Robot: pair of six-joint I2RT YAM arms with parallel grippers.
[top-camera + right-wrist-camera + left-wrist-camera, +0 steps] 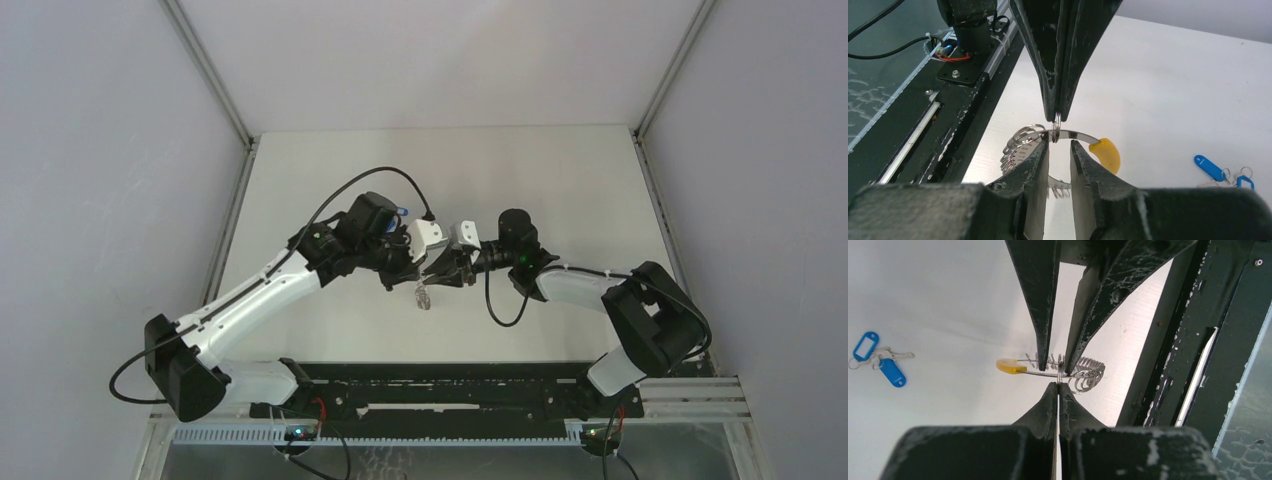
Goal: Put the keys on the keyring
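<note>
The keyring (1040, 373) is a silvery band with a yellow arc (1010, 366) and a bunch of small split rings (1088, 377), held in the air between both grippers (422, 293). My left gripper (1058, 385) is shut on one small split ring (1056, 125) threaded on the band. My right gripper (1059, 145) has its jaws apart, one finger on each side of that ring, with the band (1078, 135) lying across its tips. The two keys with blue tags (892, 372) lie on the table, away from both grippers, and also show in the right wrist view (1209, 167).
The black base rail (440, 385) with its cables runs along the near edge, clear of the grippers. Grey walls close in the white table (560, 180) on three sides. A blue tag tip (402, 211) peeks from behind the left wrist.
</note>
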